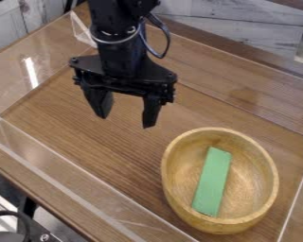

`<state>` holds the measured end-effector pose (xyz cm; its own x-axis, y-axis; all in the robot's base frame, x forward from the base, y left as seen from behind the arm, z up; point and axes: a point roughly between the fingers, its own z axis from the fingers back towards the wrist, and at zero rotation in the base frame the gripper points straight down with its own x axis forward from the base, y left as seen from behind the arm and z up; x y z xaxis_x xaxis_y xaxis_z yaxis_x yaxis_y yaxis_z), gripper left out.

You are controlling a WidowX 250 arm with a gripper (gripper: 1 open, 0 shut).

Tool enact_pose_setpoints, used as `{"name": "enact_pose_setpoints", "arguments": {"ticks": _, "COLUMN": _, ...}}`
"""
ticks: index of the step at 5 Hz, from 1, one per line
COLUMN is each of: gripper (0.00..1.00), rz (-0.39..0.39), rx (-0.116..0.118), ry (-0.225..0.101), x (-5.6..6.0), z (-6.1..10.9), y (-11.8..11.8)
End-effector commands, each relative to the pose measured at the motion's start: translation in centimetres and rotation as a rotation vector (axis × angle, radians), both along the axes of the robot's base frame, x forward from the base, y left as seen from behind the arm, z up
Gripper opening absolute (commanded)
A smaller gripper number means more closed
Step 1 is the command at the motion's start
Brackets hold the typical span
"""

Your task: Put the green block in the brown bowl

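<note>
The green block (214, 181) lies flat inside the brown bowl (178, 156), running lengthwise along its bottom. The bowl sits at the lower right of the wooden table. My black gripper (126, 110) hangs above the table to the upper left of the bowl, well apart from it. Its two fingers point down and stand wide open with nothing between them.
A wooden tabletop (65, 113) is ringed by low clear plastic walls (41, 156). The arm's black body and cables (116, 28) rise toward the top of the view. A pale stone-like wall (261, 33) runs behind the table at the upper right.
</note>
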<state>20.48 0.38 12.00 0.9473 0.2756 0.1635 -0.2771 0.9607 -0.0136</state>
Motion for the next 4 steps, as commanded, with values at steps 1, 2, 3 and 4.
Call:
{"name": "enact_pose_setpoints", "arguments": {"ticks": 1, "gripper": 1.0, "rz": 0.066, "rx": 0.011, "ry": -0.053, "x": 1.3, "z": 2.7, "y": 0.2}}
{"name": "enact_pose_setpoints", "arguments": {"ticks": 2, "gripper": 1.0, "rz": 0.15, "rx": 0.011, "ry": -0.053, "x": 1.6, "z": 3.7, "y": 0.5}}
{"name": "enact_pose_setpoints", "arguments": {"ticks": 3, "gripper": 1.0, "rz": 0.146, "rx": 0.008, "ry": -0.048, "x": 1.5, "z": 1.8, "y": -0.2}}
{"name": "enact_pose_setpoints", "arguments": {"ticks": 4, "gripper": 0.0, "rz": 0.154, "rx": 0.003, "ry": -0.05, "x": 1.2, "z": -0.1, "y": -0.6}}
